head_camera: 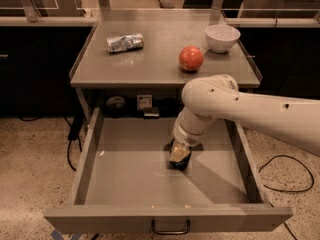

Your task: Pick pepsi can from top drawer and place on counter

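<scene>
The top drawer point(88, 156) is pulled wide open below the counter point(150, 66), with its pull handle point(170, 228) at the front. My gripper point(179, 157) reaches down into the drawer, right of its middle, at the end of the white arm point(235, 106). A small dark shape, the pepsi can point(176, 164), shows only as a sliver under and around the gripper on the drawer floor. The gripper hides most of it, and no logo is visible.
On the counter lie a silvery dented can point(124, 42) at the back left, a red apple point(191, 58) and a white bowl point(222, 37) at the back right. Cables point(280, 176) run over the floor beside the drawer. A few crumbs lie on the drawer floor.
</scene>
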